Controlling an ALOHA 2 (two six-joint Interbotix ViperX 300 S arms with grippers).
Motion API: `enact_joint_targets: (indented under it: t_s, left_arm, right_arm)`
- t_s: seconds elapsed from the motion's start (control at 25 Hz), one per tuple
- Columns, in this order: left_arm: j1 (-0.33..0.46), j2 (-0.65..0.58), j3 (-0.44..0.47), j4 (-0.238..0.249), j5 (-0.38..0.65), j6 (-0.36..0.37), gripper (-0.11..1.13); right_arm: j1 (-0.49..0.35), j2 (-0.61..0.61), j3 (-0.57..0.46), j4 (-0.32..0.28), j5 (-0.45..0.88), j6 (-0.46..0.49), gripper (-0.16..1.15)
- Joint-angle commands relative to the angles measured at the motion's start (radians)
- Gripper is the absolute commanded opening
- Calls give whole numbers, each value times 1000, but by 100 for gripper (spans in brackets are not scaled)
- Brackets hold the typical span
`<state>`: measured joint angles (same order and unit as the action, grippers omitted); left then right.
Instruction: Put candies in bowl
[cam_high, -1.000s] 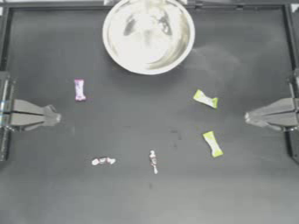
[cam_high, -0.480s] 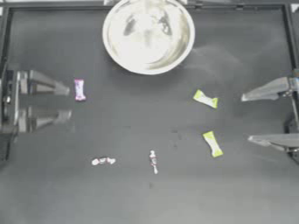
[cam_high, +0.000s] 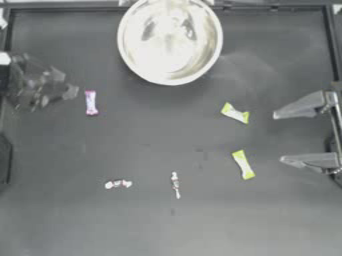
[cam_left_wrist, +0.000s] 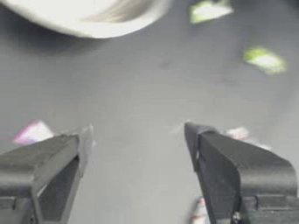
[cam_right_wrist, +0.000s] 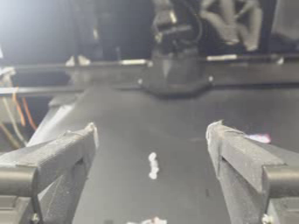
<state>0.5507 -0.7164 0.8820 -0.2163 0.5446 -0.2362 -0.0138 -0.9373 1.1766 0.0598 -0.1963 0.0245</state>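
My left gripper (cam_high: 63, 92) is spread wide at the left edge, close to the pink candy (cam_high: 91, 102). My right gripper (cam_high: 277, 137) is wide too, at the right edge (near two yellow-green candies (cam_high: 235, 113)). The bowl (cam_high: 169, 40) sits top center.

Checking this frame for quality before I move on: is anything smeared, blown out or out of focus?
Top view: the left gripper is a motion-smeared ghost, while the right gripper is sharp; glare streaks the bowl. Left wrist view: the yellow-green candies and the pink-and-white candy are soft blurs. Right wrist view: the far background is hazy.
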Motion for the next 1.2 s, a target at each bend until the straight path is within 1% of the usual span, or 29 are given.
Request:
enact_joint_targets:
  t_s: [0.04,0.08,0.16,0.24,0.28,0.52,0.68,0.84,0.96,1.12,1.2]
  left_arm:
    - [2,89,-77,140,78,-112,95]
    - [0,109,-89,183,103,-153,95]
    - [-2,141,-106,245,147,-227,95]
    - [-14,161,-110,288,164,-279,95]
    - [-18,167,-109,298,169,-298,95]
    - [-20,216,-91,304,170,-416,95]
    - [-28,268,-94,308,169,-453,94]
    - [-29,325,-103,316,158,-526,94]
    - [-41,367,-114,325,156,-554,94]
    - [-52,430,-129,331,153,-580,93]
    - [-51,457,-135,347,141,-604,93]
  right_arm:
    - [-14,3,-21,5,20,0,101]
    - [-18,3,-20,6,28,0,101]
    - [-28,2,-18,14,38,0,101]
    - [-32,2,-12,15,38,0,101]
    - [-35,3,-9,15,38,0,101]
    - [-49,3,0,17,40,0,101]
    - [-49,3,0,17,41,0,101]
    - [-51,3,-3,15,60,0,101]
    - [-57,3,0,15,66,2,101]
    - [-61,3,0,34,66,0,101]
    - [-61,3,0,35,71,0,101]
